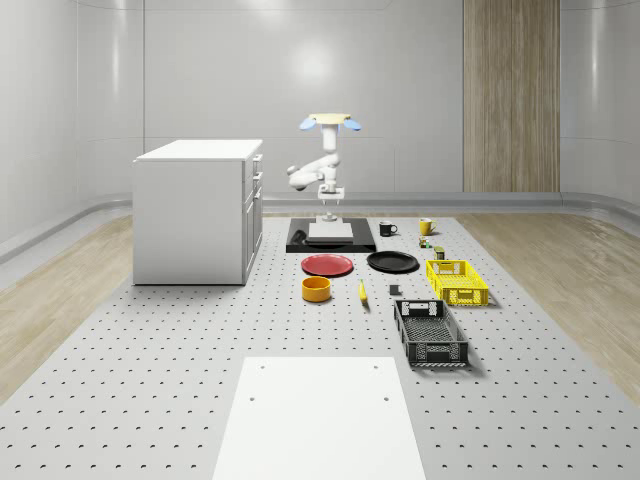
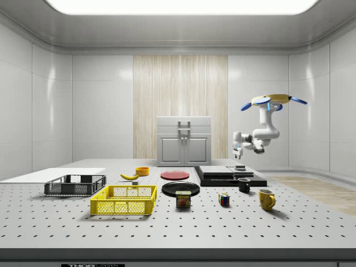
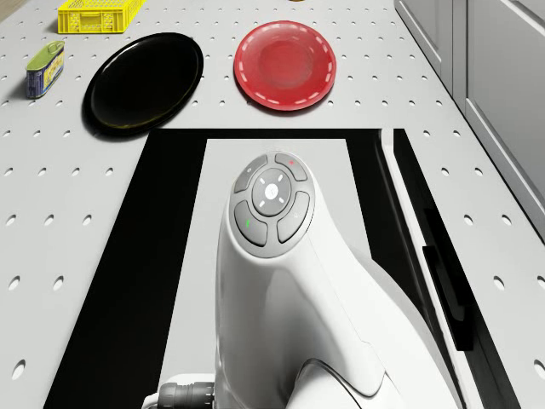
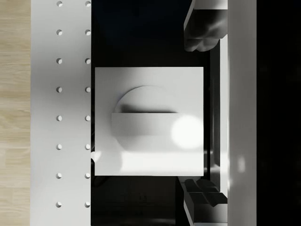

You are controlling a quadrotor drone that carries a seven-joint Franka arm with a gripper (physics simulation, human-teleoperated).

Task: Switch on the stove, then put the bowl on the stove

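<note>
Drone (image 1: 328,122) hovers over the stove (image 1: 331,236), its spread hand (image 4: 203,117) just above the switch (image 4: 149,127), so it should press straight down gently, while the bowl (image 1: 316,289) waits on the tabletop (image 1: 180,340).

The drone (image 1: 328,122) hovers in the air, well above the surface. Its white arm (image 1: 318,170) hangs down from the body, bends at the elbow, and turns the wrist straight down. The gripper (image 1: 329,214) points downward, close above the surface. In the wrist view its two fingers (image 4: 203,28) stand apart, the jaws parted and holding nothing.
</note>
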